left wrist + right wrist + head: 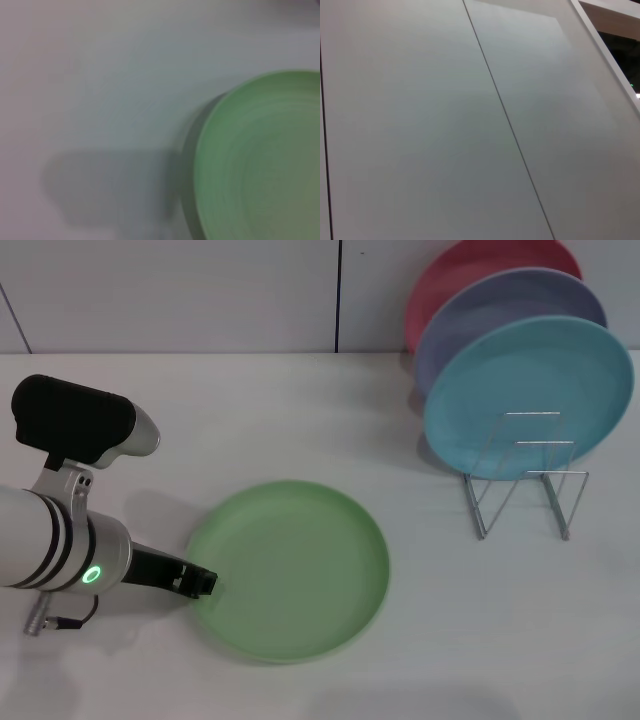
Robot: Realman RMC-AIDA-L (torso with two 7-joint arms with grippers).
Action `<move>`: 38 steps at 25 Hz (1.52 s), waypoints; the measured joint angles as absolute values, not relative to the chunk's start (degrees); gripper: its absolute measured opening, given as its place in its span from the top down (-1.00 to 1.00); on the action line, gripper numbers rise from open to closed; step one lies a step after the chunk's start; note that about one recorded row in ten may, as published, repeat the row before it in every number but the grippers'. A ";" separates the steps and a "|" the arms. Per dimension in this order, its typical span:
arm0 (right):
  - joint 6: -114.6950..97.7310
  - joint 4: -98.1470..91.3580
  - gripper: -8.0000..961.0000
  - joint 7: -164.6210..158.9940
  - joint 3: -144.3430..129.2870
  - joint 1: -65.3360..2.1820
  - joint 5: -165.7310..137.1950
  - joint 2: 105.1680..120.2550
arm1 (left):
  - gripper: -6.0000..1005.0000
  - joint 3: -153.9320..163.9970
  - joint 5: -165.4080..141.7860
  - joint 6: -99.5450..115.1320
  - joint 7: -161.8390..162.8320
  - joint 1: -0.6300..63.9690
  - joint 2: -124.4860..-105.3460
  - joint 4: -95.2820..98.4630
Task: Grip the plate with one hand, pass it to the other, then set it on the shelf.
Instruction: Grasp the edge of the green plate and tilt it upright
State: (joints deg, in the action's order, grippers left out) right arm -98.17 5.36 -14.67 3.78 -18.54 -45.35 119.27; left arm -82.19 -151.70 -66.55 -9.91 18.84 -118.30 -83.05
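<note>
Head view: left hand [203, 583] low at plate [290, 568] near-left rim, touching or just short; clamped or released, cannot tell. Plate flat on counter [200, 420], round, no long axis. Shelf [525, 480] well right of plate, front slot free. Right hand out of sight.

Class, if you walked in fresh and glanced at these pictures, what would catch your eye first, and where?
The light green plate lying flat on the white table, with the left gripper at its near-left rim. Then the pink, lavender and light blue plates standing in the wire rack at far right.
</note>
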 joint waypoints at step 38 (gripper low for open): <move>-101.19 5.45 -0.64 -15.16 3.78 -17.75 -46.92 119.26 | 0.93 -80.92 -153.07 -69.21 -11.67 18.56 -118.14 -91.62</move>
